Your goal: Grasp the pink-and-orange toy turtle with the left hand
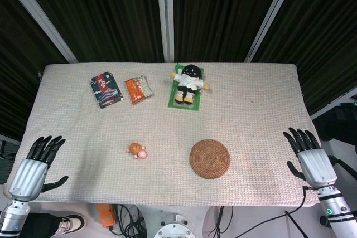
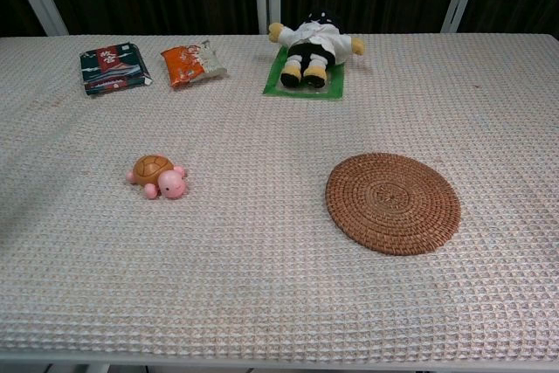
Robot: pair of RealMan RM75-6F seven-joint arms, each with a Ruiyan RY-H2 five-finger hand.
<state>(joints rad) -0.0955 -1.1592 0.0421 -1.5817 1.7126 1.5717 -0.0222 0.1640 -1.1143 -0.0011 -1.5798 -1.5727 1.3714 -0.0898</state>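
Observation:
The pink-and-orange toy turtle (image 1: 137, 150) (image 2: 158, 175) lies on the table cloth, left of centre and toward the front, its pink head pointing to the front right. My left hand (image 1: 34, 166) is held above the front left corner of the table, fingers spread, holding nothing, well to the left of the turtle. My right hand (image 1: 310, 159) is held above the front right edge, fingers spread and empty. Neither hand shows in the chest view.
A round woven mat (image 1: 210, 159) (image 2: 393, 202) sits right of the turtle. At the back are a dark snack packet (image 1: 105, 88) (image 2: 111, 67), an orange snack packet (image 1: 138, 88) (image 2: 192, 61) and a plush doll (image 1: 189, 83) (image 2: 314, 50) on a green card.

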